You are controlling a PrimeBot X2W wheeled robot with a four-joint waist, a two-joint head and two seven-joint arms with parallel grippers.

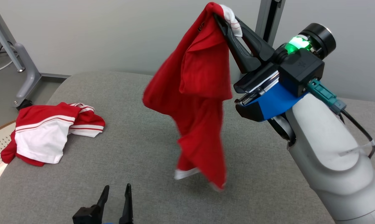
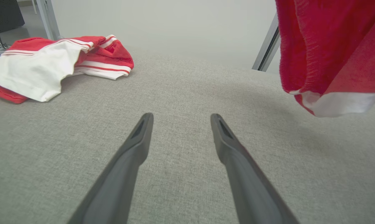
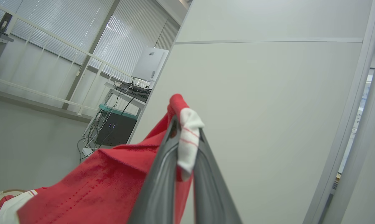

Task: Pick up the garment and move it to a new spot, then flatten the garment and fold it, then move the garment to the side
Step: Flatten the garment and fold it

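Pickup is done; placement, flattening, folding and the move aside remain. The right gripper (image 1: 226, 17) is clamped on a white-trimmed edge of the red knit garment (image 1: 203, 93), which hangs bunched above the grey upholstered surface (image 1: 137, 140). The left gripper (image 1: 117, 186), fingers fully spread and empty, sits low over that surface.
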